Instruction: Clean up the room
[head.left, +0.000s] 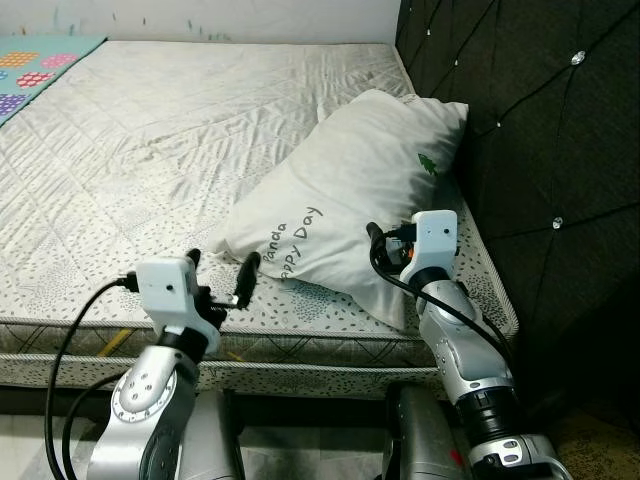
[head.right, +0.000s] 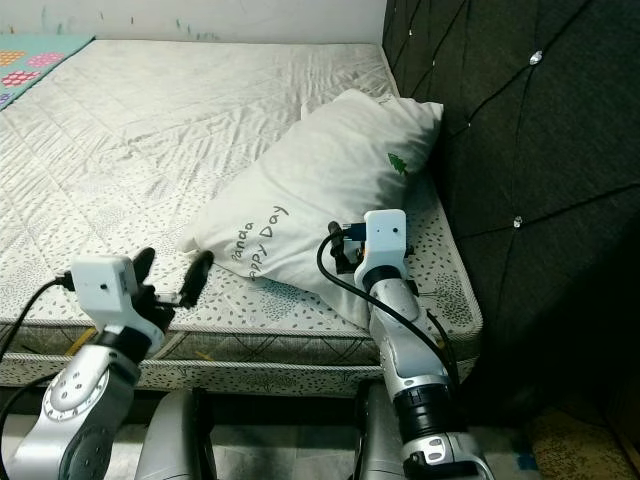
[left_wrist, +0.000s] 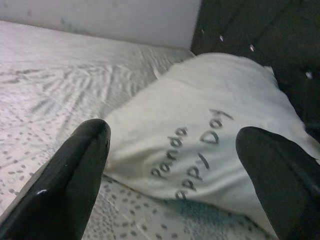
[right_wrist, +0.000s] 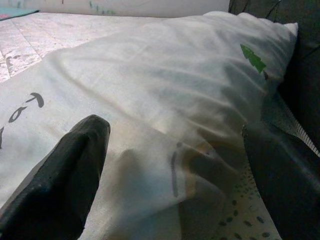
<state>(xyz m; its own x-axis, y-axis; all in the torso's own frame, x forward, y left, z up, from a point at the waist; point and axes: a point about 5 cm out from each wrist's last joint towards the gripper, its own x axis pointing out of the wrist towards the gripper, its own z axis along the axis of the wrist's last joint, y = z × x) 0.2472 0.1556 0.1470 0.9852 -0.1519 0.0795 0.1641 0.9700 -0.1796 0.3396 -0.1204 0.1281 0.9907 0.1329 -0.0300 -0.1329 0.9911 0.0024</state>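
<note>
White pillow (head.left: 355, 205) printed with "Panda Happy Day" and a small green tree, lying on the bare quilted mattress (head.left: 150, 130) at its head end. The pillow's far corner leans against the dark tufted headboard (head.left: 530, 130), which carries small shiny studs; its printed corner points toward the mattress's near edge.

Left claw (head.left: 222, 272): held just short of the pillow's printed corner, above the near edge of the mattress. Its two black fingers (left_wrist: 75, 170) stand wide apart, framing the lettering in the left wrist view, and grip nothing. Whether a fingertip touches the pillow cannot be told.

Right claw (right_wrist: 175, 185): at the pillow's near side, on the side closer to the headboard. The fingers (right_wrist: 60, 175) are spread wide with the pillowcase fabric bulging between them; neither finger is seen to pinch it. In the head views the left finger's tip shows beside the white wrist housing (head.left: 436, 232); the other is hidden behind it.

Beyond the pillow, at the mattress's far corner away from the headboard, lies the edge of a colourful play mat (head.left: 35, 65). A pale wall (head.left: 200, 15) runs behind the bed.
</note>
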